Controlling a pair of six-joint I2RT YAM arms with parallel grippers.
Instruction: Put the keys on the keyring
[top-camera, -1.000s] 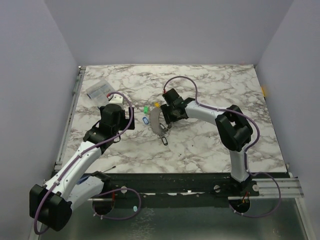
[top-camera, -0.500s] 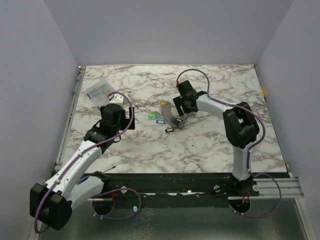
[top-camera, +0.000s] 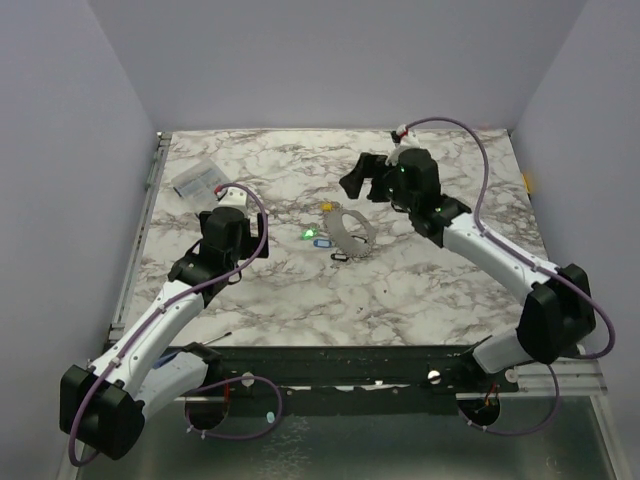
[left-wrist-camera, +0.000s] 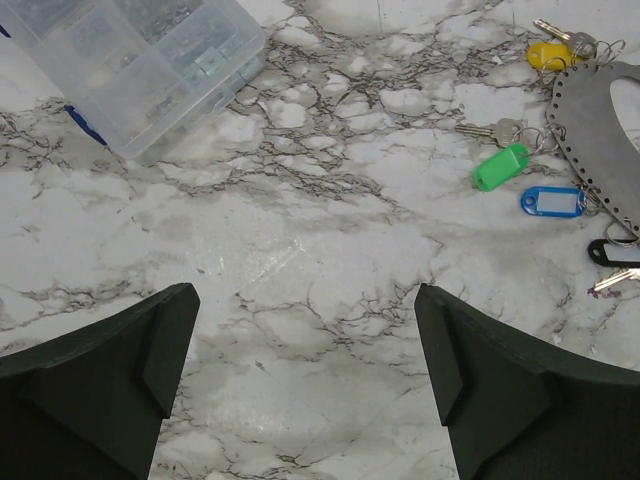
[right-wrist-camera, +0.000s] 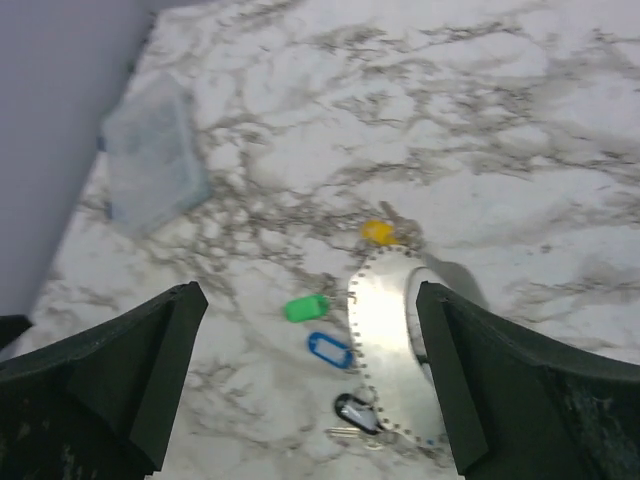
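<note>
The keyring is a flat curved metal plate with holes along its rim, lying mid-table. It also shows in the left wrist view and the right wrist view. Keys with coloured tags lie along its left edge: yellow, green, blue and black. Their small rings sit at the plate's rim. My right gripper hovers open above and behind the plate, holding nothing. My left gripper stands open over bare marble, left of the keys.
A clear plastic compartment box sits at the far left of the table, close behind my left gripper. Grey walls close in the table on three sides. The arm bases and a rail run along the near edge.
My right gripper opened, let go of the keyring plate and rose back toward the far right. The plate and keys shifted right, then came to rest. The left arm stayed put.
</note>
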